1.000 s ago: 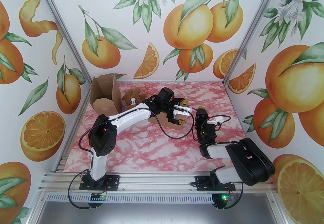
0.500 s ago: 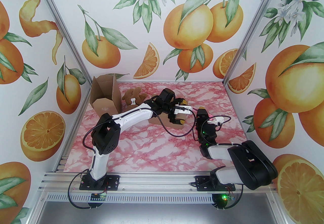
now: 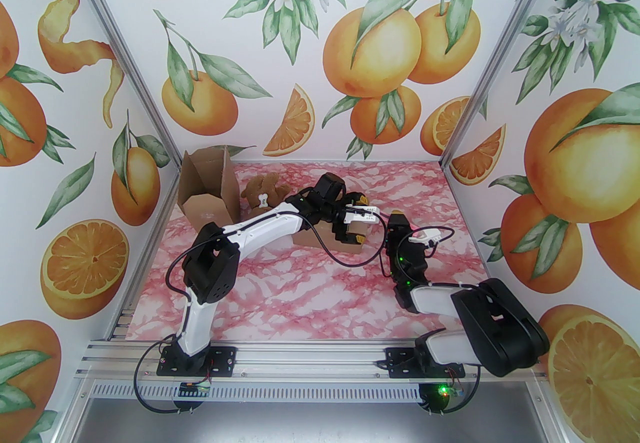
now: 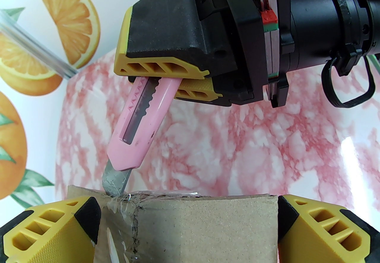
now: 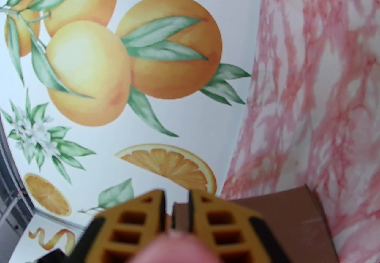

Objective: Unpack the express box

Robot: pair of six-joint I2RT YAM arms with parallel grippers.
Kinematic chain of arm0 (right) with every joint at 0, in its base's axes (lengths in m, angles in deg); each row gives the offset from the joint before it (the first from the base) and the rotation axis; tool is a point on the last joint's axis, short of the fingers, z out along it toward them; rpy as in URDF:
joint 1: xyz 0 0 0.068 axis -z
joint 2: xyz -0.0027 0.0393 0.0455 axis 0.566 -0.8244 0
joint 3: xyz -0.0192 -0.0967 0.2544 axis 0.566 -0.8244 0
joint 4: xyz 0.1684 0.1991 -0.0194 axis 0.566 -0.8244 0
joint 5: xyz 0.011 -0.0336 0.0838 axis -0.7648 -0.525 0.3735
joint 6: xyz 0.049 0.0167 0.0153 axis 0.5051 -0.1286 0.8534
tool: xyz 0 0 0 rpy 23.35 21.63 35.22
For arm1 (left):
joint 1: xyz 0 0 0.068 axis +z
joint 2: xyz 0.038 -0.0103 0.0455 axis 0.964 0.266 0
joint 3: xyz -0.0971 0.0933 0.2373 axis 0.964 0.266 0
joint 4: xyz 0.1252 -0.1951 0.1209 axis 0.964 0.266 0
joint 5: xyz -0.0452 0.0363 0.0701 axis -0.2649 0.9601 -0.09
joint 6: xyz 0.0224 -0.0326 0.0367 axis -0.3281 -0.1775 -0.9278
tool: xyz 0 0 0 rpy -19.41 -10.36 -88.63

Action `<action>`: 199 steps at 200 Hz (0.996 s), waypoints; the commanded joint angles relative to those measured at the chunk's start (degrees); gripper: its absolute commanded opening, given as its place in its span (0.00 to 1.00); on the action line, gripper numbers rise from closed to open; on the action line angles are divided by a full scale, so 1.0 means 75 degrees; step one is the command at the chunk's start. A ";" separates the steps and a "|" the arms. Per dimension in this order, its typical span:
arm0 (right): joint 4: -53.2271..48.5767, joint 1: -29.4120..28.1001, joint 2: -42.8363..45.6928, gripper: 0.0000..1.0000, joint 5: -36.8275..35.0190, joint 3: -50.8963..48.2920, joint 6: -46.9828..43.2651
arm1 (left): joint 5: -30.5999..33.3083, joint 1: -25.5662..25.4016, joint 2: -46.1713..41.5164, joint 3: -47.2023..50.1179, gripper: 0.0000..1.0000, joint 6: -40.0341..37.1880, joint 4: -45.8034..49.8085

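Note:
The express box [image 4: 193, 226] is a small brown carton with clear tape along its seam, and in the top view the express box [image 3: 325, 237] lies mid-table. My left gripper [image 3: 359, 220] straddles it, jaws wide open, and its yellow fingers [image 4: 50, 232] sit close against both sides. My right gripper [image 4: 166, 77] is shut on a pink utility knife [image 4: 139, 125]. The extended blade [image 4: 114, 178] touches the taped top edge at the box's left corner. In the right wrist view my right gripper [image 5: 176, 220] pinches the blurred pink handle [image 5: 175, 248].
An opened, empty cardboard box [image 3: 207, 191] stands at the back left, with a brown plush bear [image 3: 262, 193] beside it. Printed orange-pattern walls close in the pink marbled table [image 3: 310, 296] on three sides. My right arm [image 3: 475, 316] folds at the near right.
My left arm's elbow has shifted slightly to the right. Both grippers stay at the box, the knife still at its edge.

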 commanded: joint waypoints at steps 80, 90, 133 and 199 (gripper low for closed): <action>-0.1082 -0.0114 0.0681 0.00 0.0991 -0.0106 -0.0031 | 0.0466 0.0445 0.0143 -0.0552 1.00 0.0235 -0.0583; -0.1151 -0.0126 0.0731 0.00 0.1002 -0.0096 -0.0042 | 0.0500 0.0442 0.0161 -0.0586 1.00 0.0267 -0.0590; -0.1359 -0.0185 0.0904 0.00 0.0981 -0.0139 -0.0043 | 0.0543 0.0492 0.0202 -0.0683 1.00 0.0452 -0.0619; -0.1461 -0.0205 0.1108 0.00 0.0962 -0.0245 -0.0036 | 0.0522 0.0567 0.0226 -0.0724 1.00 0.0528 -0.0579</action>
